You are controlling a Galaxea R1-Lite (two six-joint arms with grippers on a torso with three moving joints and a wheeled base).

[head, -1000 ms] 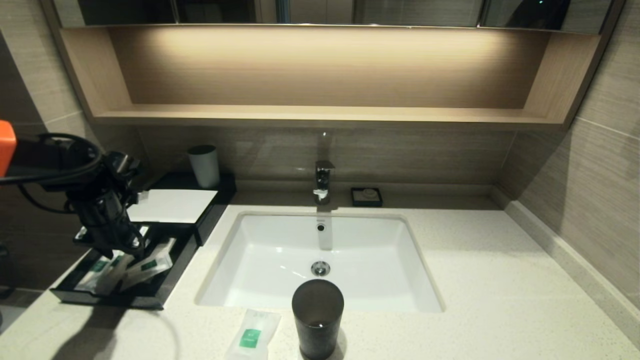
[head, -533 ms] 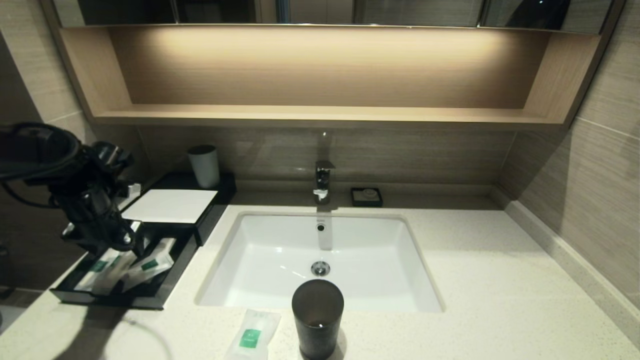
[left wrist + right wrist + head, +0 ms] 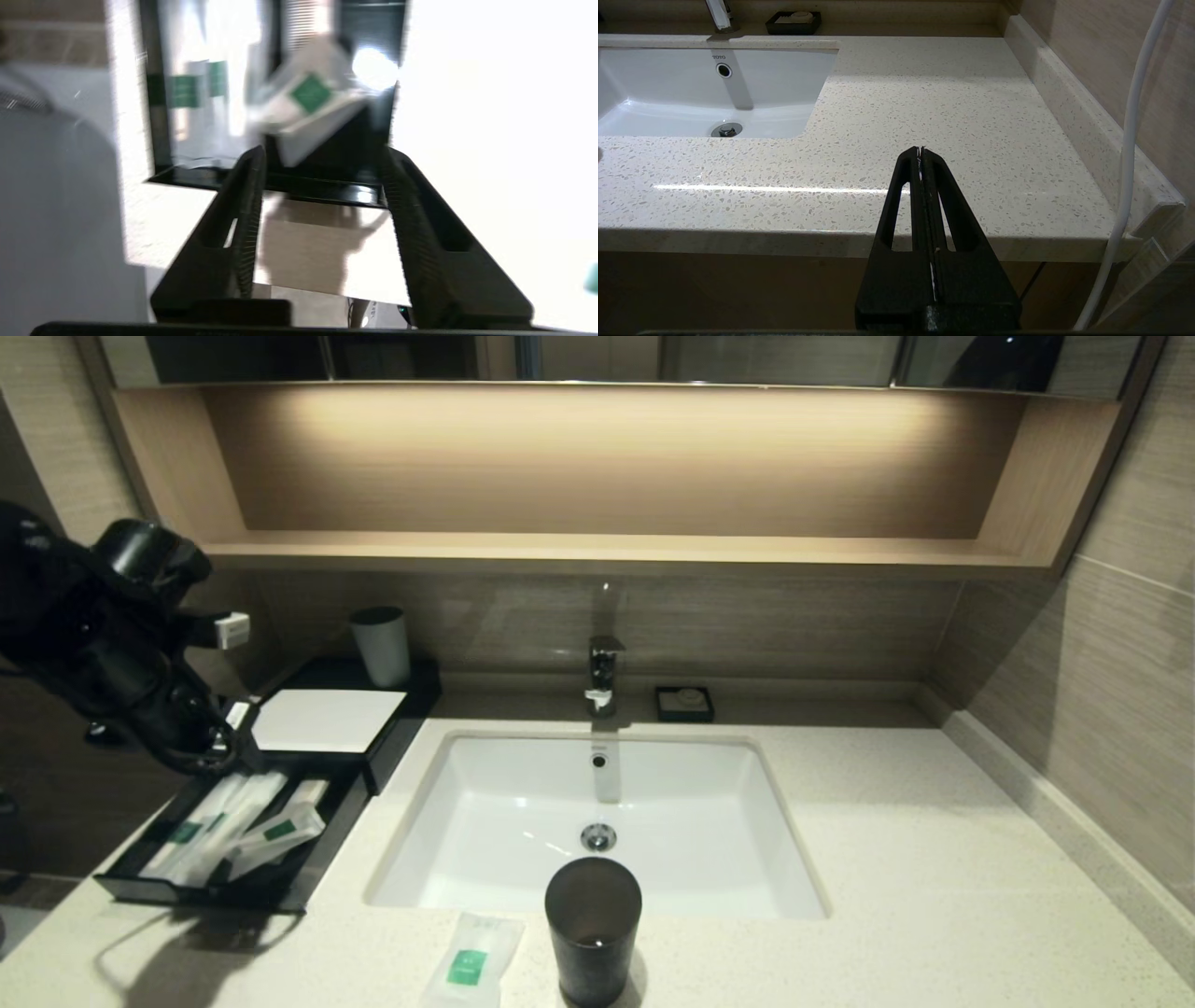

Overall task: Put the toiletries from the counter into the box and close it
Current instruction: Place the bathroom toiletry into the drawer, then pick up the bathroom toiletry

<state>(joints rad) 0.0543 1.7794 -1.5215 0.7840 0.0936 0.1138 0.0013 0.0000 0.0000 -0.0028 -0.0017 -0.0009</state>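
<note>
The black box [image 3: 387, 733] with a white top panel [image 3: 327, 719] stands at the counter's left, its drawer [image 3: 233, 891] pulled out. Long clear-wrapped toothbrush packs [image 3: 219, 817] and a green-labelled sachet [image 3: 280, 829] lie in the drawer. Another white sachet with a green square [image 3: 470, 963] lies on the counter [image 3: 896, 859] at the front, left of the dark tumbler [image 3: 593, 929]. My left arm [image 3: 140, 681] is raised above the drawer's back left. My left gripper [image 3: 322, 154] is open and empty, with the drawer's sachet [image 3: 308, 93] beyond it. My right gripper [image 3: 920, 150] is shut and empty over the counter's front right edge.
The white sink basin [image 3: 597, 821] with a tap [image 3: 602, 677] fills the middle. A small black soap dish [image 3: 684, 703] stands behind it. A white cup [image 3: 381, 644] stands on the box's back. A wall edge [image 3: 1055, 812] borders the right side.
My left arm has risen and drawn back to the left, out of the drawer. The packs that it covered now lie in full view in the drawer.
</note>
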